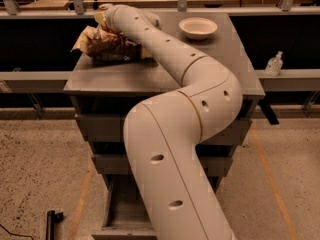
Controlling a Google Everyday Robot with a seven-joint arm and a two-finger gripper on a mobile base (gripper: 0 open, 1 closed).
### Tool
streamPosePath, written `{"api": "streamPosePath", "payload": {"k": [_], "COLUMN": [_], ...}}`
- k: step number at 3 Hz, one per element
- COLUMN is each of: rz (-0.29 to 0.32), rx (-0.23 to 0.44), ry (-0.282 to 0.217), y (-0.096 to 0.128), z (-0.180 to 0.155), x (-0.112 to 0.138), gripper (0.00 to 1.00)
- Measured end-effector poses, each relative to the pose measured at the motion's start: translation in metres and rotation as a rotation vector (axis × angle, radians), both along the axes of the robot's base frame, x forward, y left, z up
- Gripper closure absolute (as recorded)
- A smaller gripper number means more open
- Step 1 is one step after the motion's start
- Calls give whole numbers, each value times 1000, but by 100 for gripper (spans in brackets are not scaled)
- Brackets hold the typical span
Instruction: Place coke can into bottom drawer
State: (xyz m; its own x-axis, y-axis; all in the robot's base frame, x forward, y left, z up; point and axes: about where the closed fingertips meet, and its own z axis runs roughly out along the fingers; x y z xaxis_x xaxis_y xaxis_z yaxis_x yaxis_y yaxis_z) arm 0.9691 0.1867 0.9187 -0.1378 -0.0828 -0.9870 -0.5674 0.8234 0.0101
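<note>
My arm reaches across the grey cabinet top to its far left rear. The gripper is at the end of the wrist, right above the brown and tan chip bag, and is mostly hidden behind the wrist. A small silvery round top peeks out just beyond the wrist; I cannot tell whether it is the coke can, whose red body does not show clearly. The bottom drawer stands pulled open at the cabinet's foot, its grey inside largely covered by my arm.
A white round bowl sits at the back right of the cabinet top. The two upper drawers are shut. A clear bottle stands on the rail at right. A black object lies on the floor at lower left.
</note>
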Motion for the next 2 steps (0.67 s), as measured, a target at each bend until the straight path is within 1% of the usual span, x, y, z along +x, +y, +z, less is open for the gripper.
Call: {"api": "streamPosePath", "payload": {"k": [1, 2], "rz": [-15, -52], "rx": [21, -11], "ry": [-55, -158], "y": [-46, -136], "z": [29, 64], "x": [-18, -70], "gripper": [100, 100]}}
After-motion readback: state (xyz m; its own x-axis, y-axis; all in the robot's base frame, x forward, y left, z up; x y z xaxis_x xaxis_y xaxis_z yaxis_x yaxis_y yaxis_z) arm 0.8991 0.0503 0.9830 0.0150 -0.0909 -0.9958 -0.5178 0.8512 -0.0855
